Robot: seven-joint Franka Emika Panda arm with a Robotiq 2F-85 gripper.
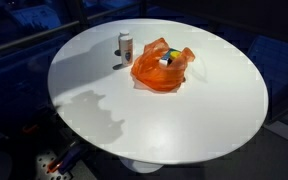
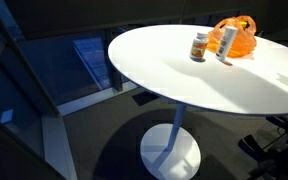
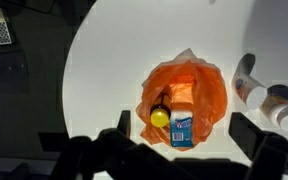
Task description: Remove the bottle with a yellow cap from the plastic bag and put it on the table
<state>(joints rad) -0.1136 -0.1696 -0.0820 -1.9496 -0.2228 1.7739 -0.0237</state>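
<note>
1. One round white table (image 1: 204, 120), and the action is all toward one side of the top.
2. One orange plastic bag (image 1: 154, 75) sits bunched up on it. In the wrist view its mouth gapes open toward the camera.
3. Inside that opening are two items. First, the yellow-capped bottle (image 3: 160, 113): one only, standing upright in the bag with its cap toward the camera. It is not on the bare table.
4. Second, one blue-and-white carton (image 3: 182, 130), right beside the bottle and touching it or very nearly, at the mouth of the bag.
5. From an exterior view the yellow cap (image 1: 166, 60) peeks out of the orange folds.
6. Outside the bag, count two more bottles standing upright on the table. One is a white bottle (image 2: 227, 42) just beside the bag. The other is a shorter bottle (image 2: 198, 46) with an orange label and a white cap, a little farther out.
7. Both show at the edge of the wrist view too, seen from above.
8. One gripper (image 3: 182, 135) hangs above the bag, its two dark fingers (image 3: 116, 135) spread wide. The bag's mouth sits between them and they grip nothing.
</note>
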